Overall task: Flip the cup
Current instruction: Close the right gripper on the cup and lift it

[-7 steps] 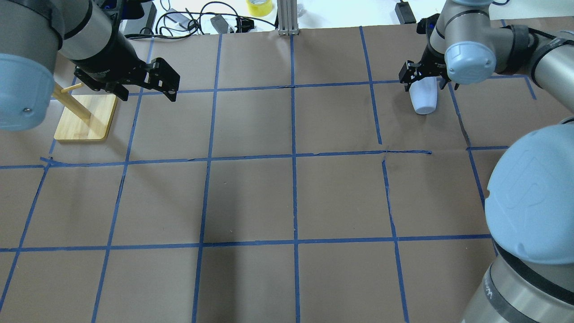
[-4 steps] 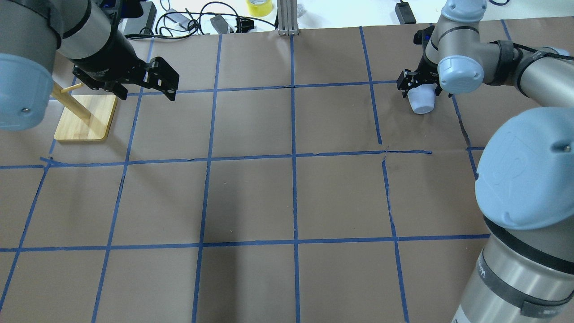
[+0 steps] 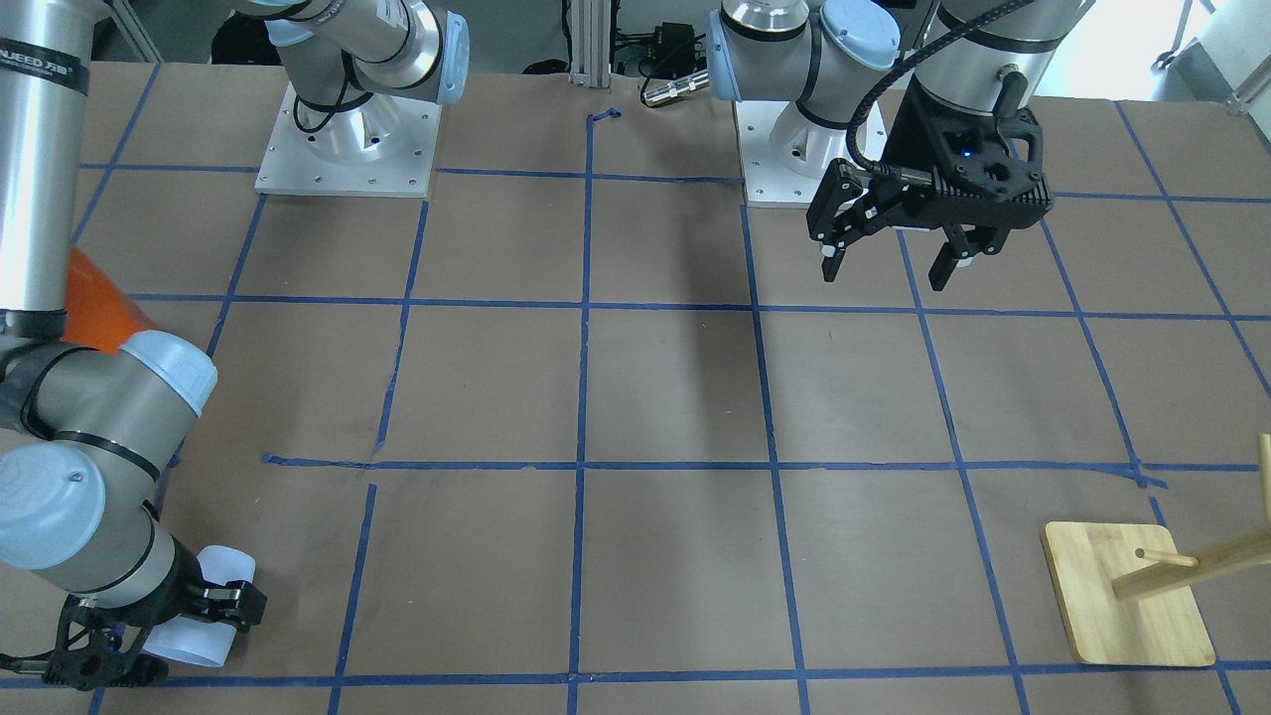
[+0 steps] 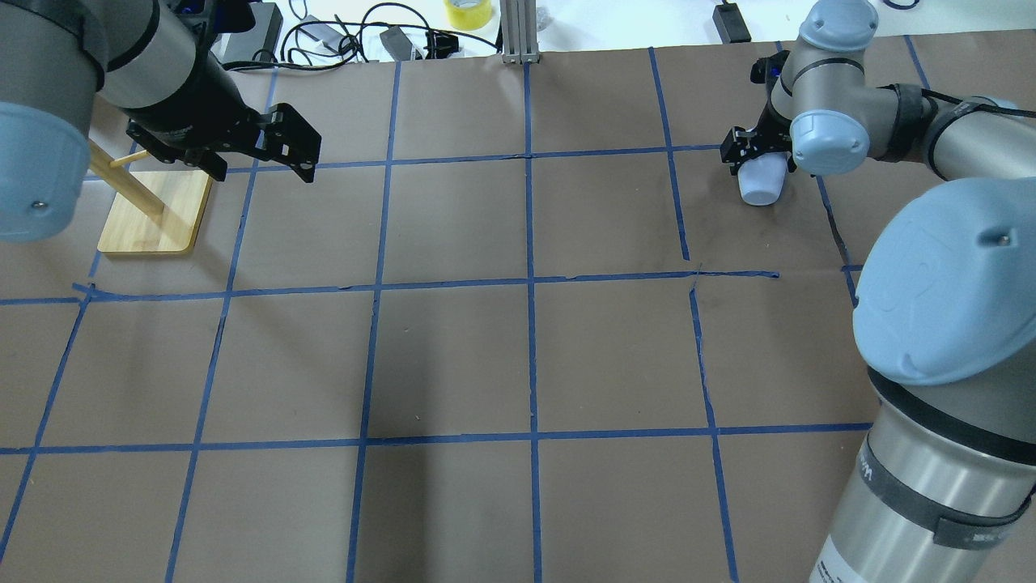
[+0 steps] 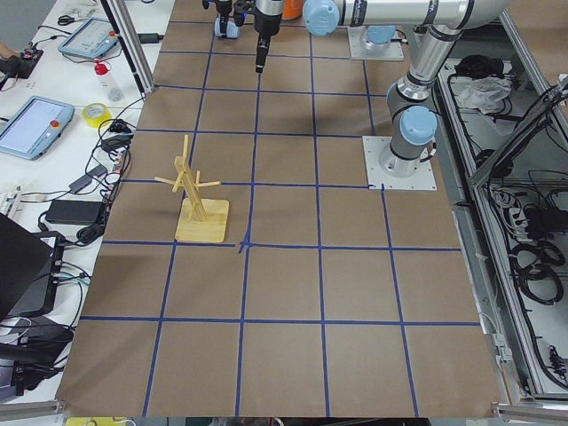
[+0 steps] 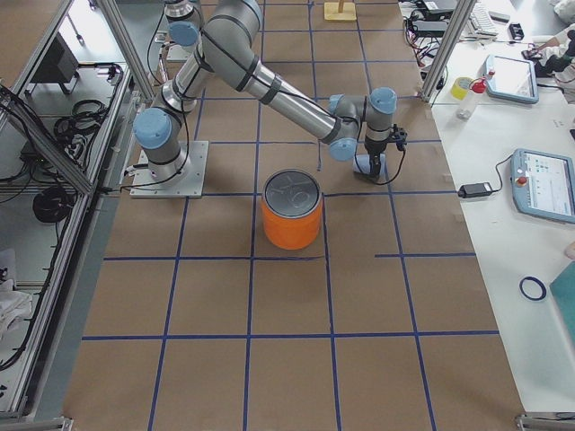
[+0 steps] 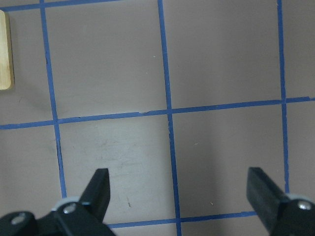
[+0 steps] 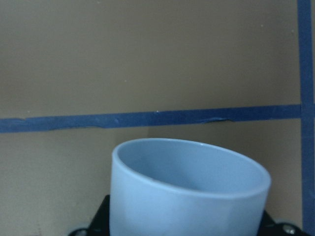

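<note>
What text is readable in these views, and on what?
"NEED", start cut off, a blurred character after: black band on the right arm's tube.
Lettering on the right arm's lower link: too blurred to read.
Mark on the orange can's lid: unreadable.
Tablet screen: too small.

cup (image 4: 762, 186) in the jaws of the right gripper (image 4: 762, 164), far right on the table (image 4: 453, 364); wooden stand (image 4: 154, 217) far left.

A: Colour of cup (image 8: 187, 191)?
B: Pale blue-white outside, blue inside.
A: Of table (image 4: 453, 356)?
B: Brown, gridded with blue tape (image 4: 532, 364).
A: Of can (image 6: 291, 224)?
B: Orange body, silver top.
A: Of stand (image 3: 1092, 616)?
B: Light natural wood.
</note>
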